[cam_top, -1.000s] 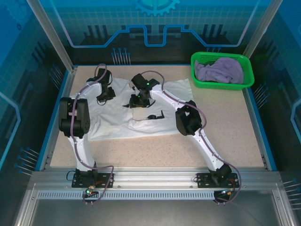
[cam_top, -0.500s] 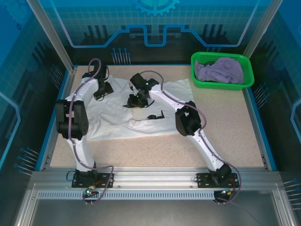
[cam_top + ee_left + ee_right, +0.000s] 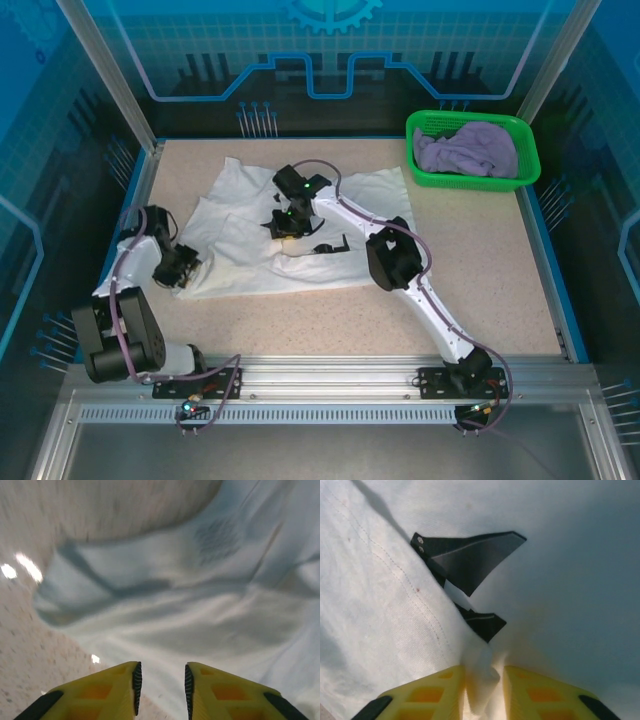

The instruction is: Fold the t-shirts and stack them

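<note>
1 white printed t-shirt, 1 lavender t-shirt, 1 green mesh basket, 1 table

Speckled beige tabletop, blue edging; translucent blue circuit-print wall panels; aluminium rail along near edge.

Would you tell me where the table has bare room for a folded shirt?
The widest bare patch of table lies between the right arm, the basket and the right rim. A narrower strip runs between the white shirt and the near rail. The centre and left are crowded by the shirt and left arm.
</note>
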You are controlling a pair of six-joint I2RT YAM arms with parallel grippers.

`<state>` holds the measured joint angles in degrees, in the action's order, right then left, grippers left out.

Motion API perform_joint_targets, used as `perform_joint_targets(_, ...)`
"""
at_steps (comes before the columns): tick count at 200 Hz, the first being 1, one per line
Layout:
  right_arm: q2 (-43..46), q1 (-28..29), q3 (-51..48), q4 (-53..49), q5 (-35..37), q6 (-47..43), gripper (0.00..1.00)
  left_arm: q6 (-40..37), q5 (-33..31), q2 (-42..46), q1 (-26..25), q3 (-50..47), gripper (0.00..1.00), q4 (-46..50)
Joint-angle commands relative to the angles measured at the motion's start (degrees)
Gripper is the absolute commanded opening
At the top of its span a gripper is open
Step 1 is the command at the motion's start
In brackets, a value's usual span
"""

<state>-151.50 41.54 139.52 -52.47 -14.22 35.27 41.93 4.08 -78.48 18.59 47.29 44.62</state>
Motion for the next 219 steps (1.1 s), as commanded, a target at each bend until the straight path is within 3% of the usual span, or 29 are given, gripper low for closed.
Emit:
perform_joint_targets(1, -0.66, 0.66, 1.71, -0.34, -1.19, 0.17, 0.21, 1.62, 6.38, 2.32, 0.27, -3.82, 0.34, -2.81)
perform_joint_targets(46, 0.48, -0.09, 1.67, -0.35, 1.24, -0.54, 0.12, 0.74, 1.22, -5.62, 3.81, -4.14, 0.38, -4.19)
perform_joint_targets(66, 0.94, -0.8, 1.72, 0.17, 2.21, -0.94, 0.1, 1.5, -3.59, -8.84, 6.2, -3.84, 0.41, -2.33)
perform_joint_targets(105, 0.79, -2.28, 3.3, 1.36, 3.14, -1.69, 0.09, 2.76, -7.08, -10.22, 9.88, -4.45, 0.41, -0.15)
perform_joint_targets(130, -0.68, -3.16, 6.3, 1.19, 3.32, -1.26, 0.16, 3.22, -8.15, -9.02, 10.7, -4.45, 0.43, 1.63)
perform_joint_targets(141, -1.48, -3.73, 8.0, 0.27, 3.4, -0.59, 0.29, 3.81, -8.48, -8.3, 10.95, -4.44, 0.45, 2.32)
perform_joint_targets(163, -0.83, -5.61, 9.44, -2.32, 3.68, 0.83, 0.46, 4.59, -7.49, -6.29, 11.05, -2.99, 0.59, 2.78)
perform_joint_targets(179, 1.95, -7.19, 8.59, -5.45, 4.12, 0.4, 0.48, 4.75, -6.07, -4.94, 10.51, 0.07, 0.68, 3.59)
perform_joint_targets(199, 10.46, -8.99, -0.71, -8.74, 5.97, -1.43, 0.48, 4.2, -6.93, -3.39, 6.52, 6.18, 0.73, 5.64)
perform_joint_targets(219, 26.85, -11.12, -24.8, -1.65, 7.96, -1.78, 0.47, 3.64, -8.72, -3.54, -1.56, 12.75, 0.69, 7.97)
